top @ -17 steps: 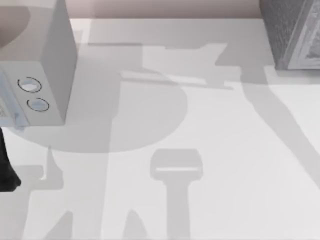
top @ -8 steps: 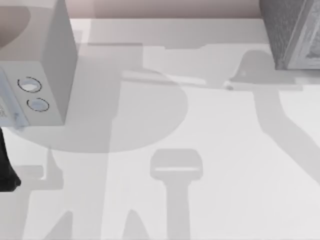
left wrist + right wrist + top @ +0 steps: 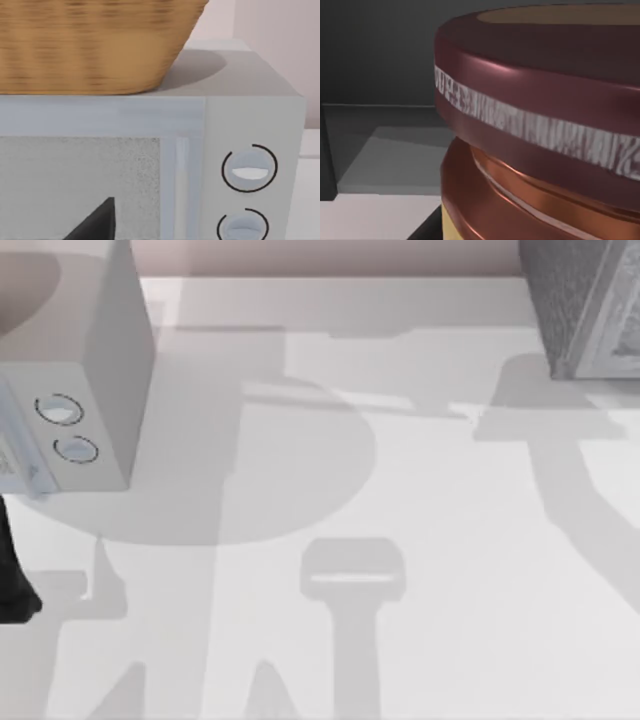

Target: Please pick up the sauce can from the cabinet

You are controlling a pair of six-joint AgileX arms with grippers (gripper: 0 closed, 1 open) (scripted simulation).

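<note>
**Sauce can close before right wrist, in front of cabinet**

Left to right: pale box with two dials (image 3: 75, 430) at the table's left, a wicker basket (image 3: 95, 45) on its top. Left arm (image 3: 12, 580) parked at the left edge beside it; finger state cannot be told. Bare table (image 3: 400, 470) across the middle, ample room. Cabinet (image 3: 585, 305) at far right corner.

Sauce can (image 3: 540, 125) looms very near in the right wrist view, dark cabinet walls behind it.

Judgement: final approach, grasp or withdrawal; cannot tell which. Right fingers: cannot tell their state. Next: confirm closure, then carry the can away from the cabinet.
</note>
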